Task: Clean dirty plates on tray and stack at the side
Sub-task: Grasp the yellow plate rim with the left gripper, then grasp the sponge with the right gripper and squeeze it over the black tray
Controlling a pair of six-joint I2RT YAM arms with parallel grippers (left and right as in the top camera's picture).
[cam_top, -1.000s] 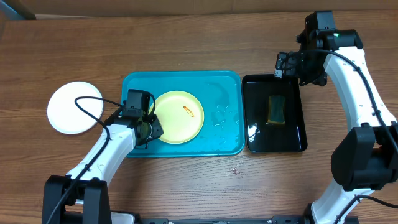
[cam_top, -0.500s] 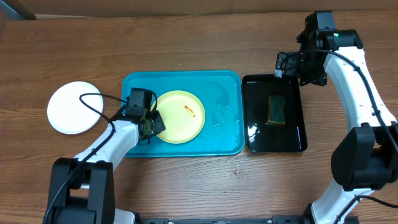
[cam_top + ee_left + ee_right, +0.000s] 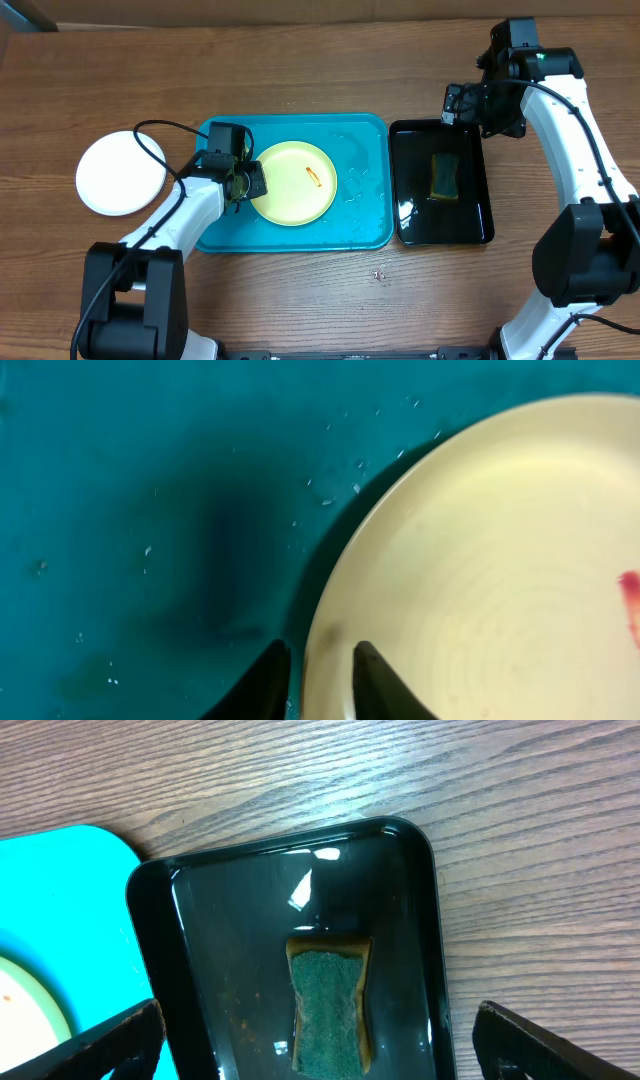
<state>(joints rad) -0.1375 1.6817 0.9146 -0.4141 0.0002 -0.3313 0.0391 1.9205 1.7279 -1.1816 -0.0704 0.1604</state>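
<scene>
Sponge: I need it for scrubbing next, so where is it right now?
In the overhead view the sponge lies inside the black tray, just right of the turquoise tray.

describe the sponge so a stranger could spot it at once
On the wooden table, right of the big blue tray, sits a narrower black tray. The sponge lies in its middle: a small dark green rectangle with yellowish edges, the only thing in that tray.

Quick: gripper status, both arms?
Left gripper: closed on the rim of the yellow-green plate.
Right gripper: open, holding nothing.
</scene>
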